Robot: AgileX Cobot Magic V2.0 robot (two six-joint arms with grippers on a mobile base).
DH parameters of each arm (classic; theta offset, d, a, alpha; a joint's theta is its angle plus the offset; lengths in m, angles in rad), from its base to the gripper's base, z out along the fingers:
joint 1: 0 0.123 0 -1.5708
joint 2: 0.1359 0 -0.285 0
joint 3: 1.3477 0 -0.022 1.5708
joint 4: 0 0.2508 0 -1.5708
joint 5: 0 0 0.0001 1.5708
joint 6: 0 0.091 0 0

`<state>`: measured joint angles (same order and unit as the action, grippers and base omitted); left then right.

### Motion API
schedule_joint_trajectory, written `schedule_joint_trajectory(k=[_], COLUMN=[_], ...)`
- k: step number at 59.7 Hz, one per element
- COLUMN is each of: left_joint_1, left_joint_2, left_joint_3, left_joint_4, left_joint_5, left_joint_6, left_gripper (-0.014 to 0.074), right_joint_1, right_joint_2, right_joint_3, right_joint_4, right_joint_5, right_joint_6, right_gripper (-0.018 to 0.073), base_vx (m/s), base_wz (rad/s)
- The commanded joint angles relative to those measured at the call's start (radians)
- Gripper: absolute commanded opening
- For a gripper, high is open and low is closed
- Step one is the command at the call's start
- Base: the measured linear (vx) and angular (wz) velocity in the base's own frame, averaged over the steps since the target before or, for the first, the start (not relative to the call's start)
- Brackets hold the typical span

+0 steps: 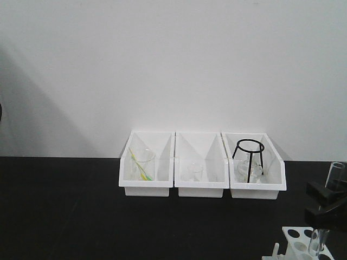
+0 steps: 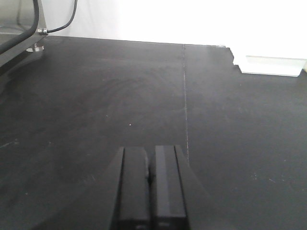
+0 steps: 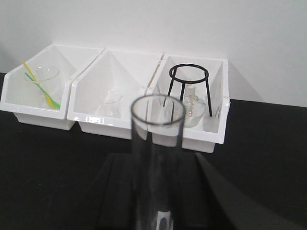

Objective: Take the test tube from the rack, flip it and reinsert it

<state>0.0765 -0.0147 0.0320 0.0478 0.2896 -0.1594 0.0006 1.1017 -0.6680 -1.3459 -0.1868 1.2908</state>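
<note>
- Two sets of jaws are mine. My right jaws are clamped on the test tube (image 3: 157, 158), which stands nearly upright with its open rim on top.
- In the front view the tube rises above my right jaws at the right edge. A clear length of glass shows below them, at the rack (image 1: 290, 245).
- I cannot tell whether the tube's closed end sits in one of the rack's holes.
- My left jaws are pressed together with nothing between them, low over the black worktop (image 2: 96, 96).
- Three white bins (image 3: 105, 125) stand side by side at the back of the worktop.
- The left bin holds a beaker (image 3: 45, 79) with a yellow-green stick (image 3: 41, 86) leaning in it.
- The middle bin holds a small beaker (image 3: 112, 103).
- The right bin holds a black tripod stand (image 3: 209, 98) over a glass flask (image 3: 192, 108).
</note>
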Motion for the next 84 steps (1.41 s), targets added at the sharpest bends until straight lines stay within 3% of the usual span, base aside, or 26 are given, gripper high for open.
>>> schedule_joint_trajectory(k=[1, 21, 27, 34, 40, 44, 49, 55, 67, 84], left_joint_1=[-0.007, -0.007, -0.007, -0.007, -0.007, -0.007, -0.007, -0.007, -0.007, -0.007], left_joint_2=[-0.013, -0.013, -0.013, -0.013, -0.013, -0.013, -0.013, -0.013, -0.013, -0.013], left_joint_3=[0.0, 0.0, 0.0, 0.0, 0.0, 0.0, 0.0, 0.0, 0.0, 0.0], left_joint_4=[-0.003, -0.003, -0.003, -0.003, -0.003, -0.003, -0.003, -0.003, -0.003, -0.003], left_joint_5=[-0.088, -0.088, -0.088, -0.088, -0.088, -0.088, -0.088, -0.088, -0.088, -0.088], left_joint_6=[0.0, 0.0, 0.0, 0.0, 0.0, 0.0, 0.0, 0.0, 0.0, 0.0], left_gripper=[-0.0006, -0.0006, -0.0006, -0.0006, -0.0006, -0.0006, -0.0006, -0.0006, -0.0006, -0.0006], right_joint_1=[-0.001, -0.016, -0.016, -0.028, -0.029, -0.029, -0.029, -0.029, -0.005, 0.011], right_joint_2=[-0.018, -0.017, -0.017, -0.017, -0.026, -0.043, -0.065, -0.077, -0.075, -0.075], right_joint_3=[-0.036, -0.037, -0.037, -0.036, -0.036, -0.036, -0.036, -0.036, -0.028, 0.102], right_joint_4=[0.015, 0.044, 0.106, 0.34, 0.638, 0.794, 0.928, 1.045, 1.094, 1.097], right_joint_5=[-0.036, -0.092, -0.091, -0.091, -0.091, -0.089, -0.066, -0.042, -0.009, -0.137], right_joint_6=[-0.013, -0.022, -0.07, -0.287, -0.606, -0.751, -0.91, -1.027, -1.071, -1.06], right_gripper=[0.0134, 0.0134, 0.0134, 0.0134, 0.0134, 0.0134, 0.0134, 0.0137, 0.0138, 0.0138], base_vx=[0.0, 0.0, 0.0, 0.0, 0.0, 0.0, 0.0, 0.0, 0.0, 0.0], base_wz=[0.0, 0.0, 0.0, 0.0, 0.0, 0.0, 0.0, 0.0, 0.0, 0.0])
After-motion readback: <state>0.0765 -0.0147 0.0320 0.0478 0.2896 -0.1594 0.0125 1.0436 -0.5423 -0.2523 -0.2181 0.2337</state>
